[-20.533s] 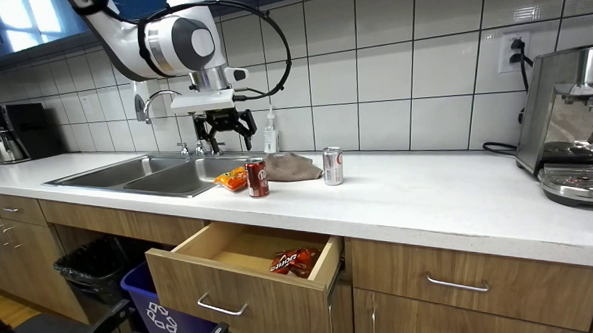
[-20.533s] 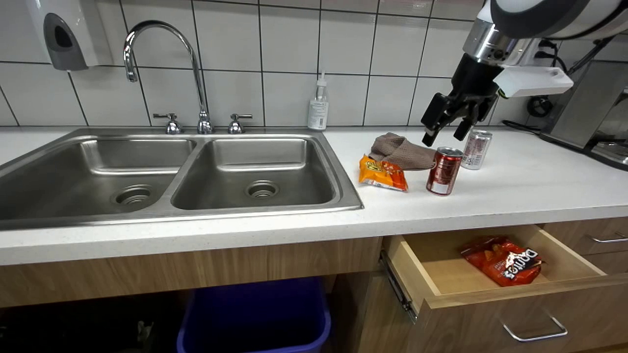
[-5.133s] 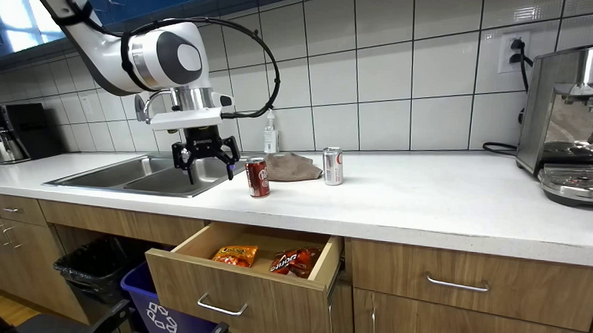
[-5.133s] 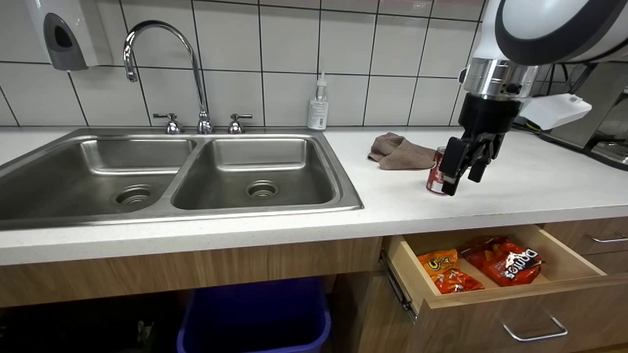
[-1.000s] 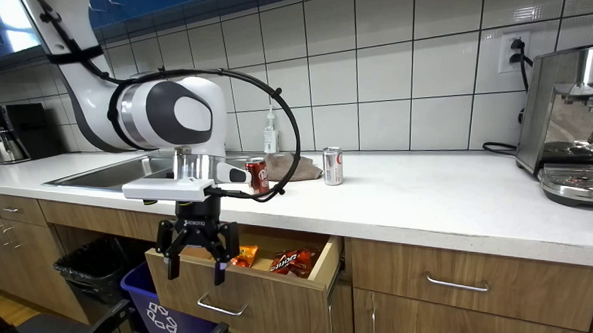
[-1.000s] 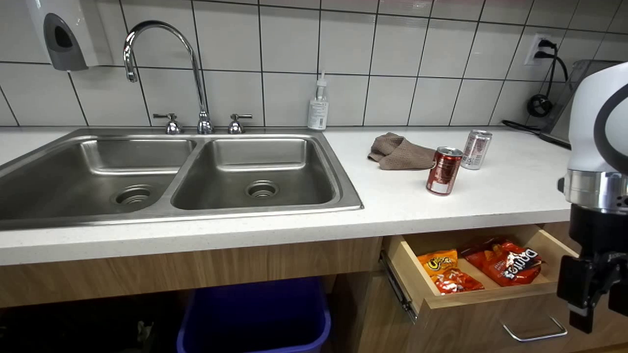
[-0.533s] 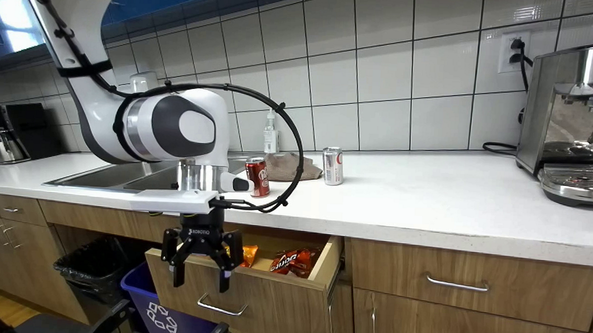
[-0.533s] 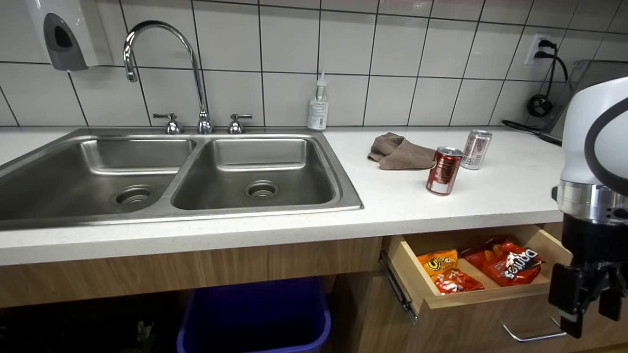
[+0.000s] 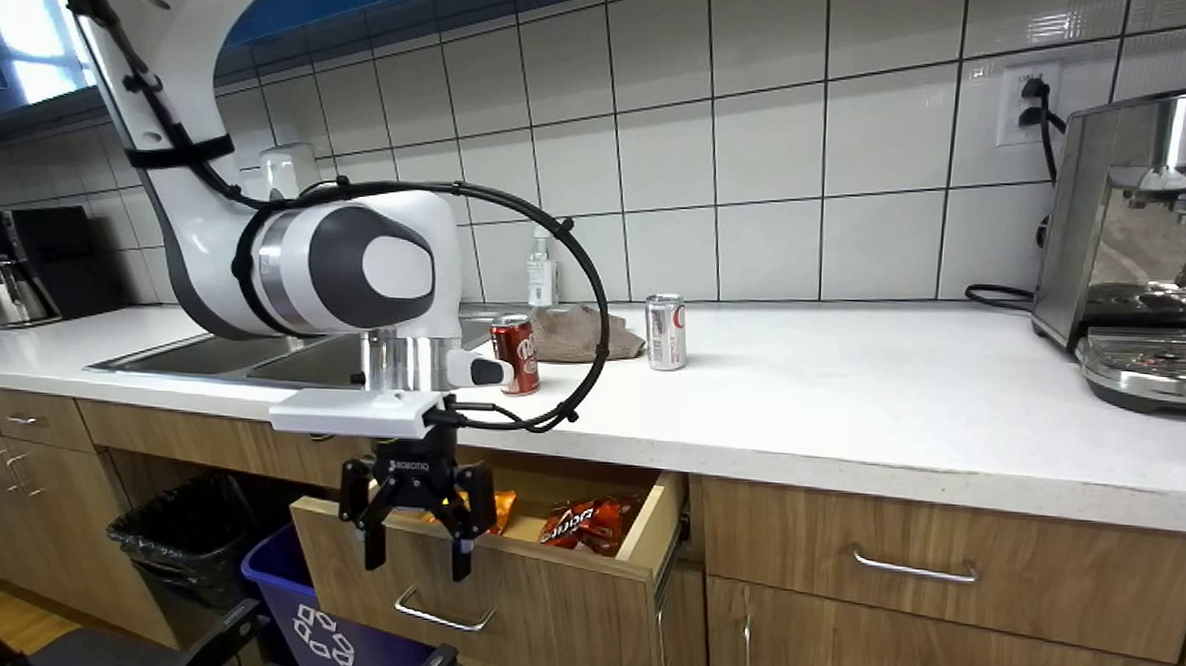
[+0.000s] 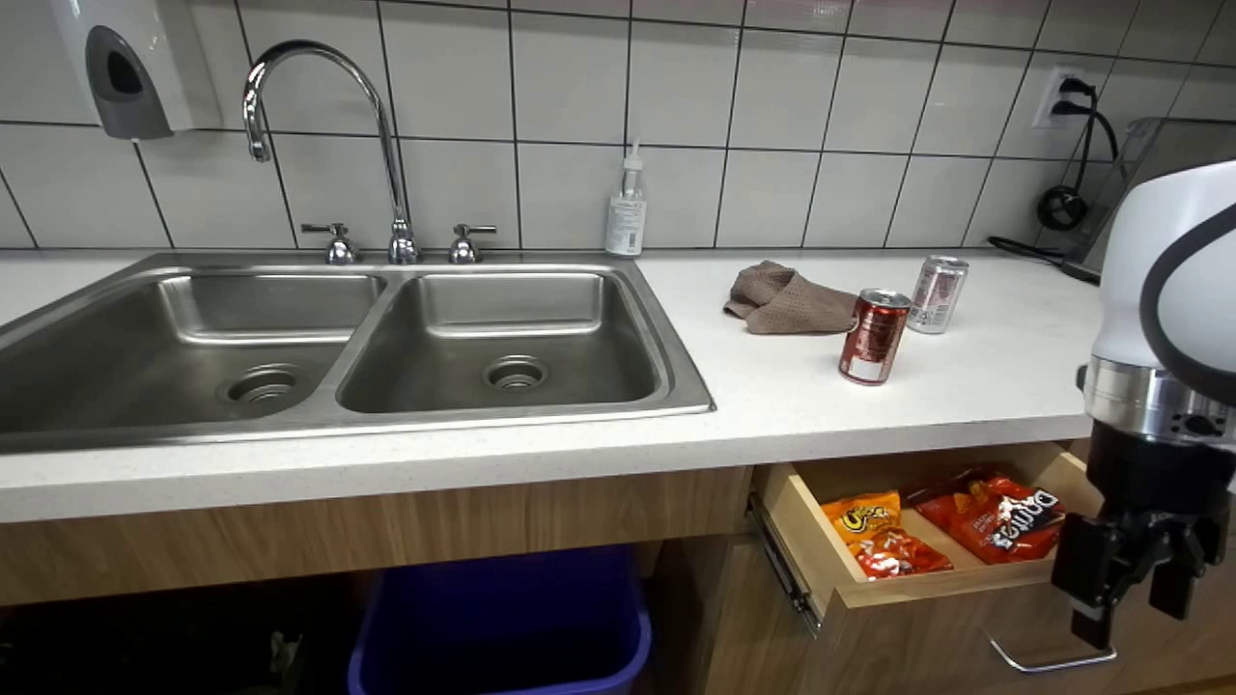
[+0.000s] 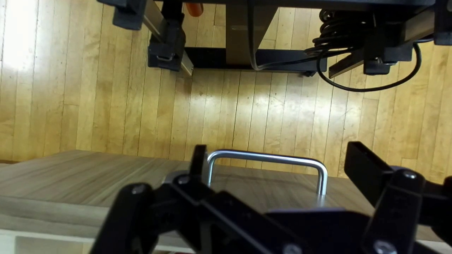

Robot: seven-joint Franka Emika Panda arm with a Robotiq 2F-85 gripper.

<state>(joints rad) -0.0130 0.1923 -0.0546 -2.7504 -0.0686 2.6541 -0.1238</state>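
The gripper [image 9: 418, 559] points down, jaws spread wide, just above the handle [image 11: 266, 156] of an open drawer [image 9: 562, 594]; in the wrist view the handle shows between them. In the drawer, an orange bag [image 10: 884, 537] lies left of a red bag [image 10: 995, 521]. On the surface [image 9: 851, 389], a red can [image 10: 874, 338] stands near, a cloth [image 10: 794, 304] beyond it, a silver can [image 10: 939, 294] farther right.

White glare bleaches patches of the floor [image 11: 19, 38] and the blue cabinet [image 9: 34, 23].
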